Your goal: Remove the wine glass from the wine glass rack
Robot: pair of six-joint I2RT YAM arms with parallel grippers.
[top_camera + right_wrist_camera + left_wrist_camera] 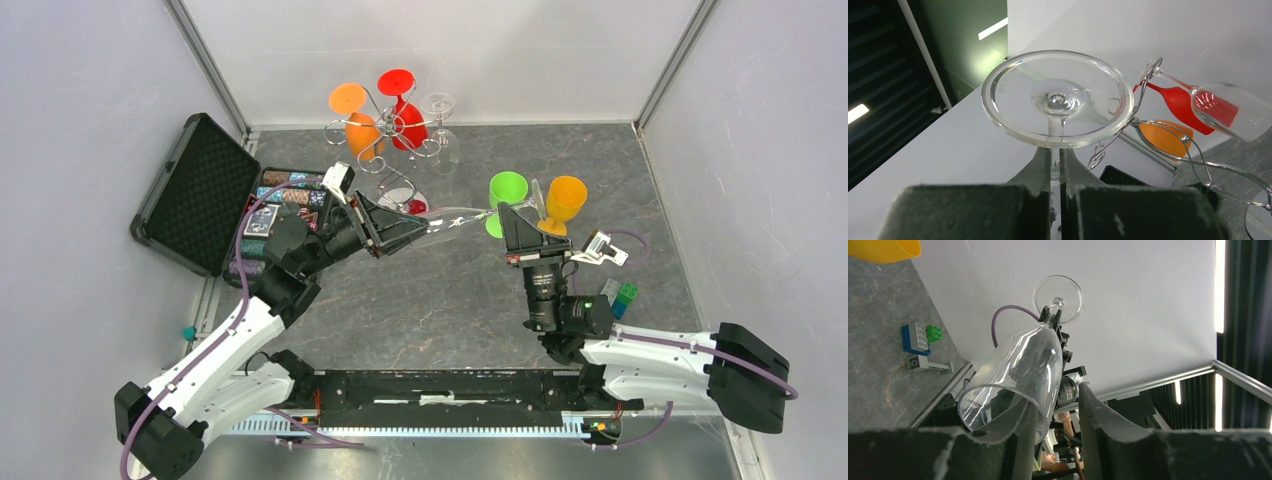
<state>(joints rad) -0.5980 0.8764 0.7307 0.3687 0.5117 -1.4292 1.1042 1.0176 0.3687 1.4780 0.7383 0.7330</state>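
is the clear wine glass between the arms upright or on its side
On its side: the clear wine glass lies sideways, stem pinched by the right fingers.

Rack (390, 140) at the rear, left of centre, with hung glasses (405, 118) on its arms; case (195, 190) at the left, lid tipped back leftward; before the rack, a glass (455, 218) on its side above the table, bowl at the left gripper (415, 228), stem in the right gripper (518, 215); two upright glasses (507, 190) just behind that gripper; blocks (622, 295) further right.
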